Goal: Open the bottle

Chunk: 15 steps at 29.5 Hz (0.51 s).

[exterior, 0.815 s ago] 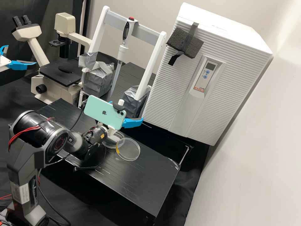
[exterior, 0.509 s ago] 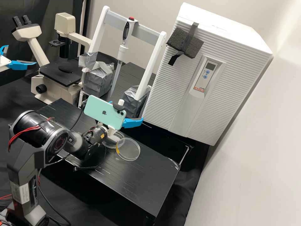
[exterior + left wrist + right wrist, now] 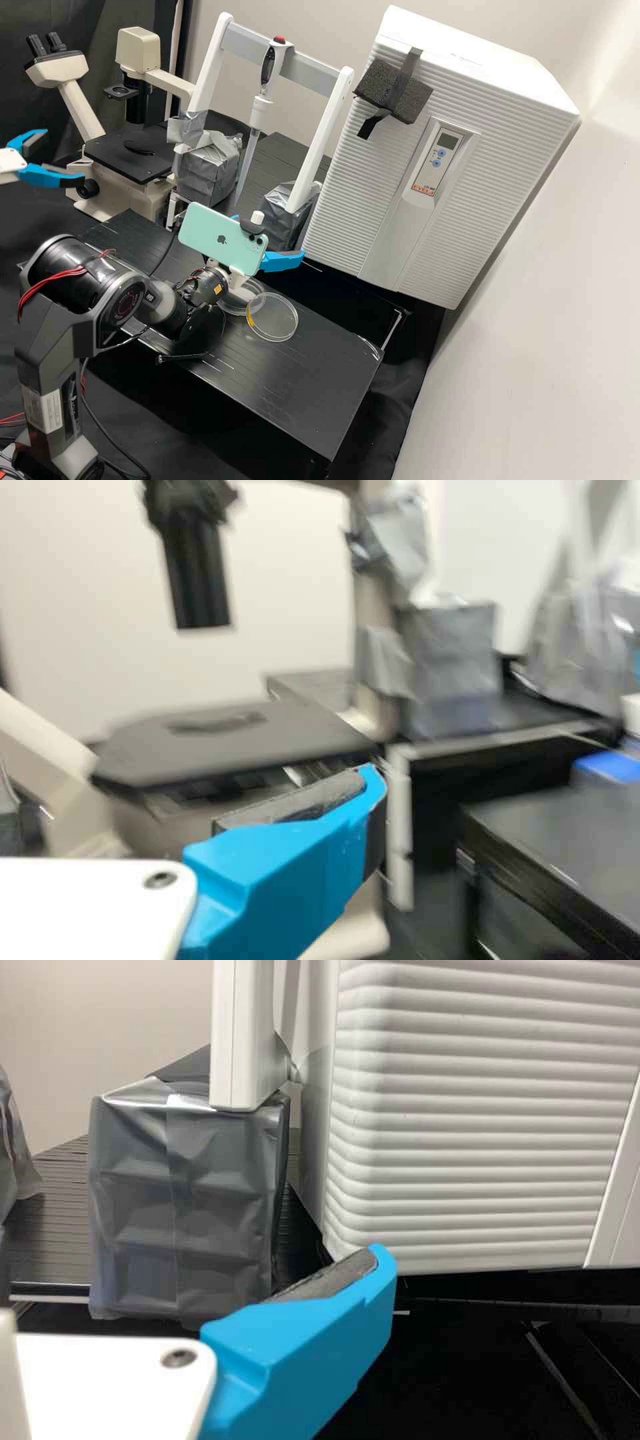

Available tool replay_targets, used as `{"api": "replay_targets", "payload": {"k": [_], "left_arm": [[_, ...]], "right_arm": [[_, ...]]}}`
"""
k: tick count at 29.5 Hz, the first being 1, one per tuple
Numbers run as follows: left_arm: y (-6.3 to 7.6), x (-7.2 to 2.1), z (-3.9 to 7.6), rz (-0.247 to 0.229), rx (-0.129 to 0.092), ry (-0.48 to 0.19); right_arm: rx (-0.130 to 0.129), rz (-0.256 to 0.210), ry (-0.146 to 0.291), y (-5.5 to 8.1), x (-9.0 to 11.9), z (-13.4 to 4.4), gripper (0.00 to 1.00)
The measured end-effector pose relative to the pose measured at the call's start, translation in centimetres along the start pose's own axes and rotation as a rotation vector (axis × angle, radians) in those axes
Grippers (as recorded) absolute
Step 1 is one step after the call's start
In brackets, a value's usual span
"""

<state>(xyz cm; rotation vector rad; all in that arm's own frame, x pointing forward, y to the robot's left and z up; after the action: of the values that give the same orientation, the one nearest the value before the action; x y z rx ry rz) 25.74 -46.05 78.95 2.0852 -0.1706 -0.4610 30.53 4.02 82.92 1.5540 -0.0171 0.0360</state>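
Note:
A mint phone (image 3: 223,238) is mounted on my right wrist. My right gripper (image 3: 264,237) stands open over the black platform (image 3: 300,380), with nothing between its blue fingers (image 3: 283,259). One of those fingers (image 3: 310,1330) shows in the right wrist view, before a grey taped block (image 3: 185,1210). My left gripper (image 3: 41,159) hangs open at the far left, beside the microscope (image 3: 113,160). One of its blue fingers (image 3: 300,845) is in the left wrist view.
Two clear petri dishes (image 3: 272,317) lie on the platform near my right wrist. A pipette (image 3: 263,93) hangs in a white stand behind them, its feet in grey taped blocks (image 3: 207,163). A large white ribbed machine (image 3: 440,153) stands at the right.
My left gripper has dropped lower and come slightly rightward at the far left. The right arm and the dishes have not moved.

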Motion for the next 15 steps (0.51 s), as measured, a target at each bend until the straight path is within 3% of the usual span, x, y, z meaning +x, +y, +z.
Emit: {"api": "replay_targets", "payload": {"k": [9,15], "left_arm": [[-2.4,-3.12,2.0,-0.144,-0.023,-0.118],[-3.2,-3.79,2.2,-0.184,-0.068,-0.118]], "right_arm": [[0.0,0.0,0.0,0.0,0.0,0.0,1.0],[0.0,0.0,0.0,0.0,0.0,0.0,1.0]]}}
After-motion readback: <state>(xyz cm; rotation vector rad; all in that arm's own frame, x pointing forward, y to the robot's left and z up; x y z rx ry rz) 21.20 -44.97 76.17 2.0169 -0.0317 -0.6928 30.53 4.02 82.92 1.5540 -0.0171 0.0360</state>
